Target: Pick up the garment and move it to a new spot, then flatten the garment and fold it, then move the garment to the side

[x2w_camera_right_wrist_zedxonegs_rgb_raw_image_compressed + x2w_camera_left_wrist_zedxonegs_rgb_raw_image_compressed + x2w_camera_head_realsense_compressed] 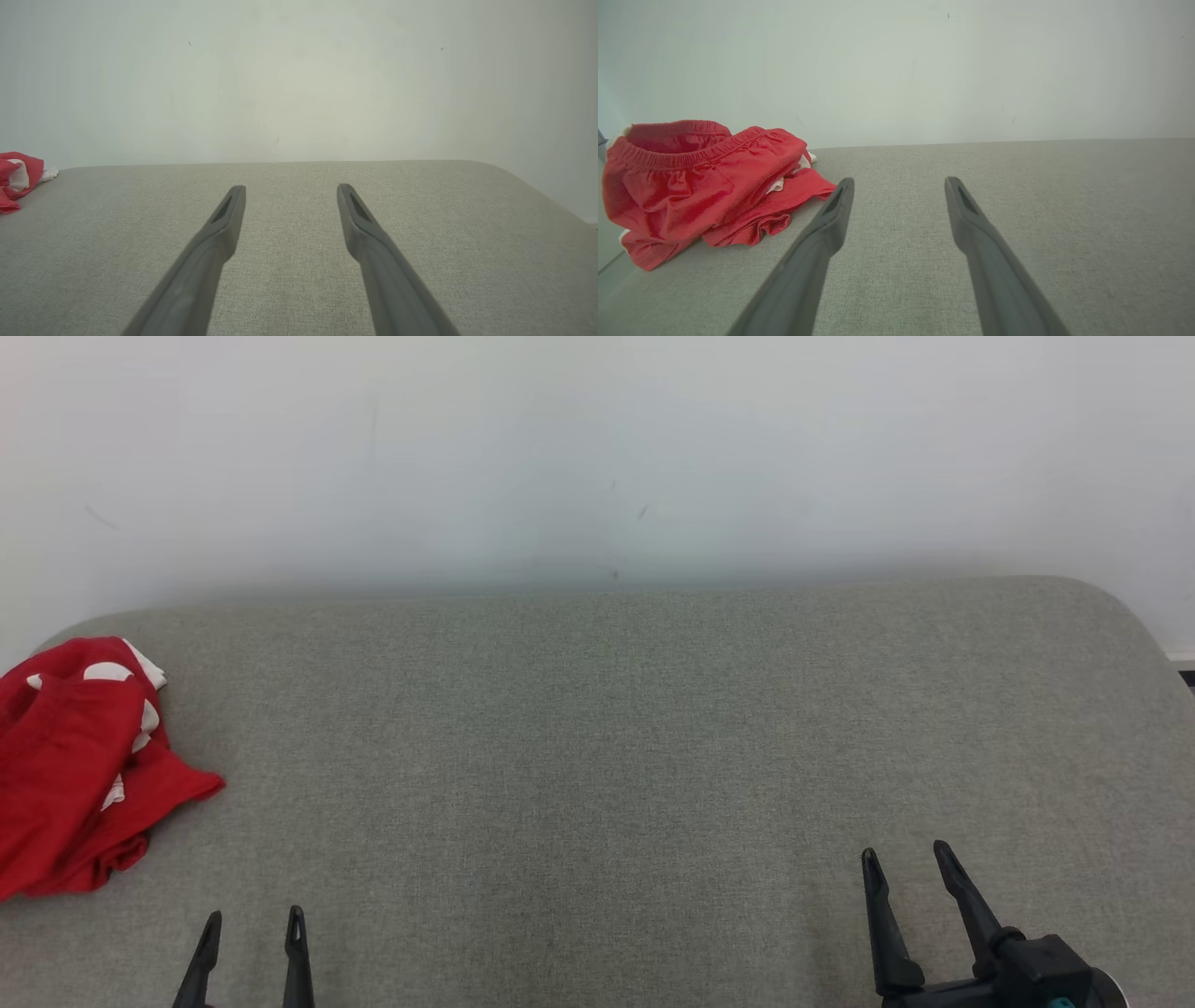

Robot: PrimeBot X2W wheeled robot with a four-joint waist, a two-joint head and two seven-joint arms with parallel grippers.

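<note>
Head view's left edge crops garment (75,765).

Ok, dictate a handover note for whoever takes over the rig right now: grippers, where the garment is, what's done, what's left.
Left gripper: open, empty, the nearer one to the garment.
Right gripper: open, empty, far across from it.
Garment: red with white spots, crumpled at the left end of the grey cushion.
Done: nothing yet; the garment is not picked up.
Left: pick up, move to a new spot, flatten, fold, move aside.
</note>
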